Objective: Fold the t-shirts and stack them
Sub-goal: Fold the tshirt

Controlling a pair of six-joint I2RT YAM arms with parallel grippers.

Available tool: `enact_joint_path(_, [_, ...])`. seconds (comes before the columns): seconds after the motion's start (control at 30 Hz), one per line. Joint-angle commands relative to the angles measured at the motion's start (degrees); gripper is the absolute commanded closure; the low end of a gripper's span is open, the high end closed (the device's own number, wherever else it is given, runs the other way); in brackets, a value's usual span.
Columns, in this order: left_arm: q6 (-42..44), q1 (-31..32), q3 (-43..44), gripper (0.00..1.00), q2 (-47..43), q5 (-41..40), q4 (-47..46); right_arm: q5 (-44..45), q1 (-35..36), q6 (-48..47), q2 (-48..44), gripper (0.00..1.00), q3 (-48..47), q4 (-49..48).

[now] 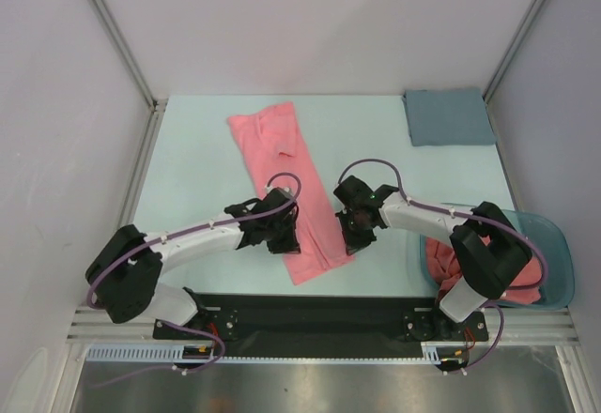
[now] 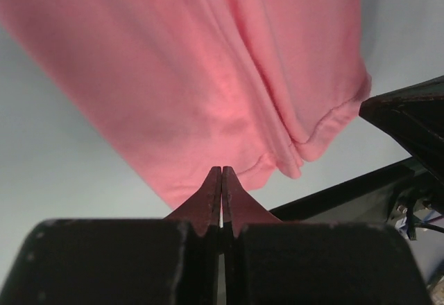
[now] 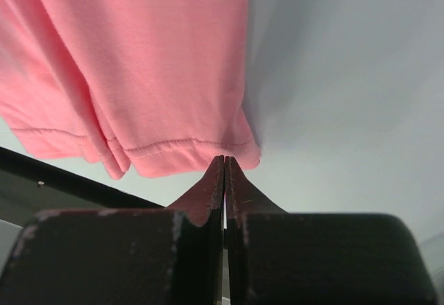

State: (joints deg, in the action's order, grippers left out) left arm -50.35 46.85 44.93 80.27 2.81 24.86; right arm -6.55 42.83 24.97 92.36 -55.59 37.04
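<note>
A salmon-pink t-shirt (image 1: 282, 150) lies folded into a long strip, running from the back left toward the near middle of the table. My left gripper (image 1: 285, 235) is at the strip's left edge near its near end. In the left wrist view (image 2: 221, 170) its jaws are shut, tips on the shirt's (image 2: 208, 62) edge. My right gripper (image 1: 355, 235) is at the strip's right edge. In the right wrist view (image 3: 225, 158) its jaws are shut at the stitched hem corner of the shirt (image 3: 139, 62). More pink shirts (image 1: 441, 261) lie crumpled in the tub.
A teal translucent tub (image 1: 559, 263) stands at the near right, partly under the right arm. A grey-blue cloth (image 1: 448, 116) lies at the back right corner. A black base strip (image 1: 310, 317) runs along the near edge. Walls enclose the table.
</note>
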Motion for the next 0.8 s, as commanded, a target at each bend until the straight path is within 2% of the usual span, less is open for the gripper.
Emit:
enact_joint_path(0.0, [-3.1, 1.4, -0.5, 1.00, 1.8, 2.2, -4.6, 0.0, -0.3, -0.1, -2.9, 1.00, -0.3, -0.2])
enact_joint_path(0.53, [-9.2, 5.3, -5.6, 1.00, 2.7, 2.9, -5.8, -0.1, -0.6, -2.4, 1.5, 1.00, 0.0, -3.0])
enact_joint_path(0.77, [-12.8, 5.3, -8.6, 1.00, 2.7, 1.4, -0.3, 0.7, 0.5, -1.0, 1.8, 1.00, 2.6, -3.8])
